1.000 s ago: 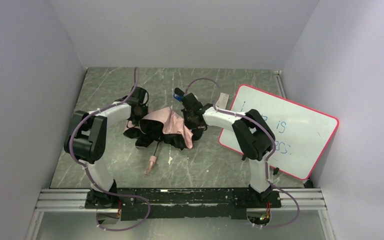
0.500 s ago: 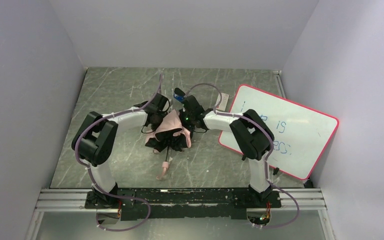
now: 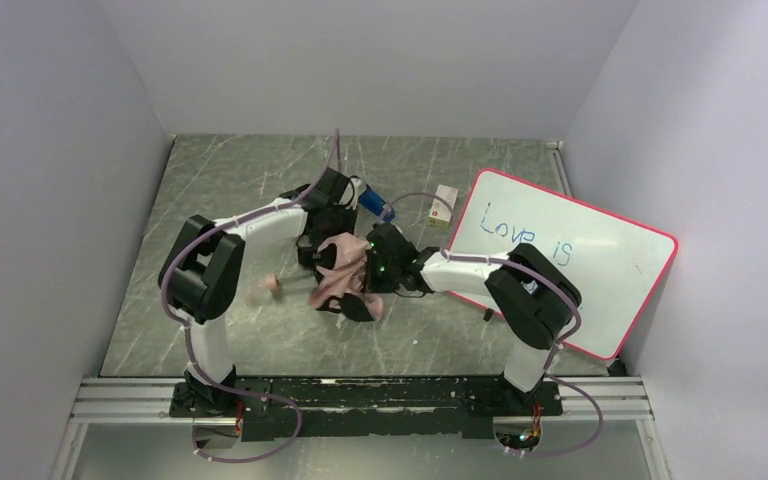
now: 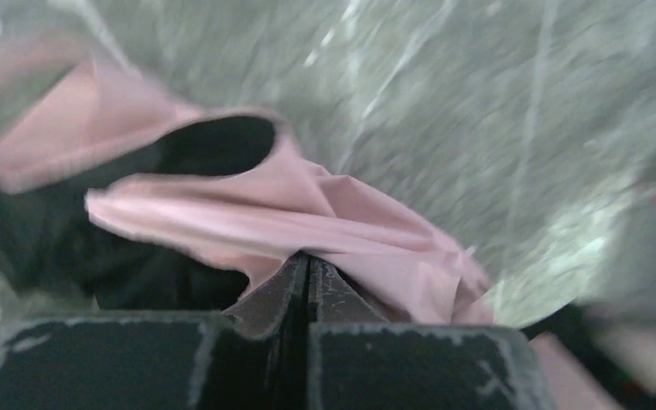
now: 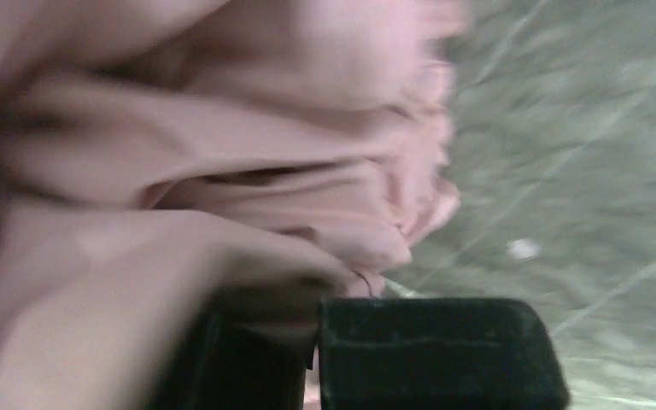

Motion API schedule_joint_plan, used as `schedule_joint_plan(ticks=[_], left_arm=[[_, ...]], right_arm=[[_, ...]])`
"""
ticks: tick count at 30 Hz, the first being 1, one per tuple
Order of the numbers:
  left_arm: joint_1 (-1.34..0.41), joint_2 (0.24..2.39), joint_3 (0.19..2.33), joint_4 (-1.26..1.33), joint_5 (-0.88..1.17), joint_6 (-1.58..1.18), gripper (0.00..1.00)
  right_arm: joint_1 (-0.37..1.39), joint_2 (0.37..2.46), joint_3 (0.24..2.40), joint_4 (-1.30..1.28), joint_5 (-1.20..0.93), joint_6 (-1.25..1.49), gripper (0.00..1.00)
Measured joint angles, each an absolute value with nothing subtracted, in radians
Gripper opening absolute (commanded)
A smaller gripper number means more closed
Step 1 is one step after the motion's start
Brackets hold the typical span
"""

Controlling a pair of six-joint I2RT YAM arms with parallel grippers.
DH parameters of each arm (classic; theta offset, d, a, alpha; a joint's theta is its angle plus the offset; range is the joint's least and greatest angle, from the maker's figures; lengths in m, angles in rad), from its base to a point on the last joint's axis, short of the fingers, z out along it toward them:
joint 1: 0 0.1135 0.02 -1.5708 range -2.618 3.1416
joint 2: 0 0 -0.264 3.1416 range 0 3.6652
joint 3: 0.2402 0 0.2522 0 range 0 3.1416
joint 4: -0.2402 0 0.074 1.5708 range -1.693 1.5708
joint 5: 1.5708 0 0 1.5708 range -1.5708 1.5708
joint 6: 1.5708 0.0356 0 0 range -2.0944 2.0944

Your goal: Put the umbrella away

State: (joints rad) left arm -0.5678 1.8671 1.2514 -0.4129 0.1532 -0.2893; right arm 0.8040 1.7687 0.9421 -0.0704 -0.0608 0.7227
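The umbrella (image 3: 344,262) is a crumpled bunch of pale pink and black fabric at mid-table, between both arms. Its pink handle (image 3: 266,290) sticks out to the left, blurred by motion. My left gripper (image 3: 318,246) is at the bundle's upper left edge. In the left wrist view this gripper (image 4: 307,260) is shut, with a fold of the pink umbrella (image 4: 325,209) pinched at its tips. My right gripper (image 3: 373,272) presses into the bundle's right side. In the right wrist view that gripper (image 5: 316,297) is shut, with the umbrella's (image 5: 179,171) fabric draped over and between its fingers.
A small blue-and-black stapler (image 3: 376,205) lies just behind the bundle. A small white box (image 3: 445,205) sits beside the corner of a pink-framed whiteboard (image 3: 580,270), which lies at the right. Grey walls close in the table on three sides.
The fabric has been gathered into a tighter bunch. The left gripper moved right, the right gripper moved nearer. The handle swung from the front to the left. The stapler now shows more fully.
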Motion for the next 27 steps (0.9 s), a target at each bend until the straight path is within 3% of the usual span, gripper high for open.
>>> schedule_joint_plan(ticks=[8, 14, 20, 24, 27], left_arm=[[-0.570, 1.922, 1.383, -0.373, 0.220, -0.268, 0.05], [-0.470, 1.810, 1.360, -0.413, 0.192, -0.261, 0.05], [-0.278, 1.557, 1.308, -0.427, 0.107, -0.249, 0.18], [-0.155, 1.475, 1.293, -0.422, 0.057, -0.251, 0.06], [-0.096, 1.521, 1.292, -0.423, 0.024, -0.258, 0.05]], right_arm=[[0.928, 1.703, 0.890, -0.012, -0.090, 0.766, 0.13], [0.899, 1.537, 0.839, -0.109, 0.057, 0.735, 0.17], [0.850, 1.477, 0.839, -0.203, 0.158, 0.694, 0.19], [0.829, 1.470, 0.839, -0.234, 0.187, 0.673, 0.20], [0.824, 1.475, 0.844, -0.253, 0.191, 0.664, 0.20]])
